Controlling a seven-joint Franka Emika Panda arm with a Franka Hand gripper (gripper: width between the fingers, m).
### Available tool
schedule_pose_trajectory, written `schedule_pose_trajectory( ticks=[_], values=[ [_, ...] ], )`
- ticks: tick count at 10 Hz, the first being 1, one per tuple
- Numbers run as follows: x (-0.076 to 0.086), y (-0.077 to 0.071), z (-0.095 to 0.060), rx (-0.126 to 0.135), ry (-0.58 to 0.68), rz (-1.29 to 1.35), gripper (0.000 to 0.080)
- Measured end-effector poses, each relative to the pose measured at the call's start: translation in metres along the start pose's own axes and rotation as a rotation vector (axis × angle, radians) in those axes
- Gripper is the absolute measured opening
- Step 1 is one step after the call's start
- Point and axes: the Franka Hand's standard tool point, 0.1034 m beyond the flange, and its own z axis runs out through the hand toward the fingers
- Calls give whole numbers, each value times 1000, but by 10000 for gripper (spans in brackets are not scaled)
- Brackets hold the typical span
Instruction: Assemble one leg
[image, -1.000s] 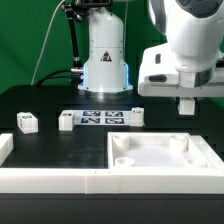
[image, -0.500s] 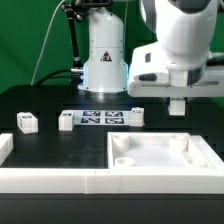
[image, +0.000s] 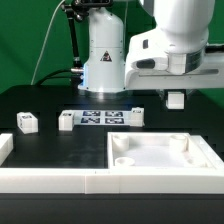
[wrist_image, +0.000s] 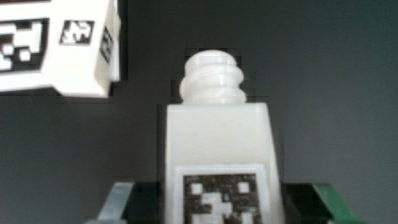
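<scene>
My gripper is shut on a white leg and holds it in the air above the far right corner of the large white tray. In the wrist view the held leg stands between my fingers, its tag facing the camera and its screw tip pointing away. Another leg lies on the black table beyond it. Three more legs lie on the table, at the exterior view's left, beside the marker board, and past its other end.
The marker board lies flat at mid-table. A white L-shaped rail runs along the front edge and up the exterior view's left. The arm's base stands behind the marker board.
The arm has risen and shifted toward the exterior view's left, carrying the leg with it. The parts on the table have not moved.
</scene>
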Motion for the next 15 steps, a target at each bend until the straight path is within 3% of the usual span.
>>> schedule_pose_trajectory(
  ticks=[2,4,5,7,11,12,13,15],
  values=[
    [5,3,-2,0,183,-26,287],
    [13,18,-8,-21,305,-59,287],
    [21,19,-22,-23,401,-77,287],
    [22,17,-41,-21,548,-105,287],
    [24,6,-42,39,920,-149,287],
    [27,2,-36,25,955,-191,287],
    [34,3,-40,-6,941,-236,287],
    [48,1,-61,-32,957,-287,287]
  ],
)
